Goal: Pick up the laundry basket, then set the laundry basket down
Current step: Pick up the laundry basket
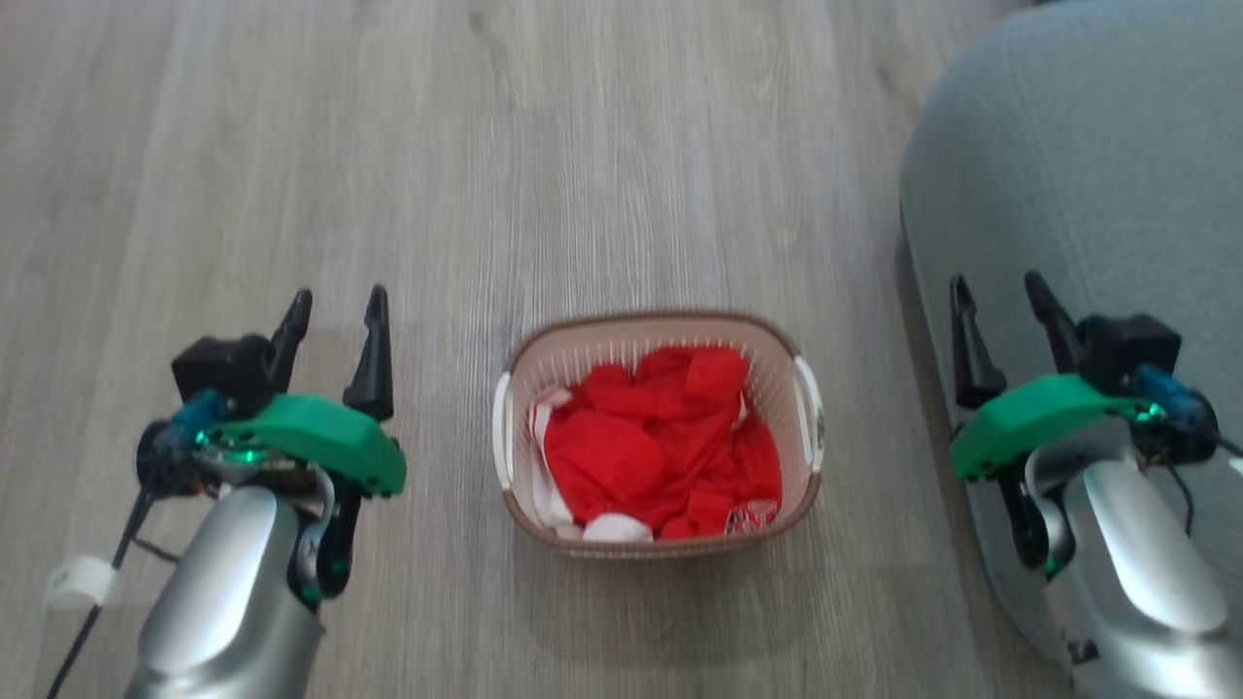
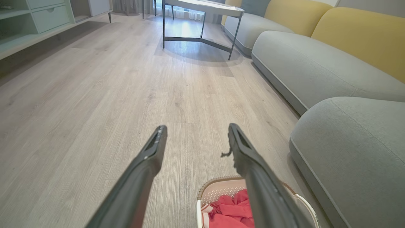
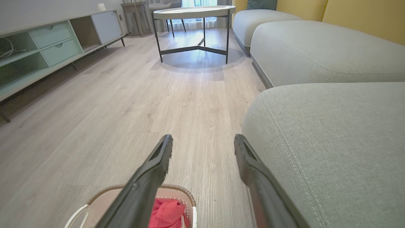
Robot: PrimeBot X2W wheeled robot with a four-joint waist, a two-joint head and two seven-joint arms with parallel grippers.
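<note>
Bounding edge at 3 o'clock: the grey sofa [image 1: 1068, 146] curves in at the basket's right, with a strip of bare floor between the two.
Open floor: you have pale wood floor [image 1: 388, 146] clear from 9 o'clock round through 12 o'clock of the basket.
Far end, 12 o'clock: in the right wrist view a round table [image 3: 193, 11] on thin dark legs stands well apart down the room.
Far left, 10 o'clock: a low cabinet [image 3: 47, 41] with drawers runs along the wall.
Laundry basket: the laundry basket [image 1: 621, 354] sits upright on the floor, centred between your two arms.
Basket look: cream perforated walls, a brown woven-look rim, and a white handle [image 1: 501, 427] on each short side.
Basket load: crumpled red clothes [image 1: 660, 447] with some white fabric cover its bottom and stay below the rim.
Left gripper: your left gripper [image 1: 339, 294] is at the basket's 9 o'clock, apart from the handle, its jaws spread wide and holding nothing.
Right gripper: your right gripper [image 1: 997, 280] is at 3 o'clock, seen against the sofa's rounded edge, with its jaws equally wide and empty.
Sofa contact: you cannot tell whether the right fingers touch the cushion.
</note>
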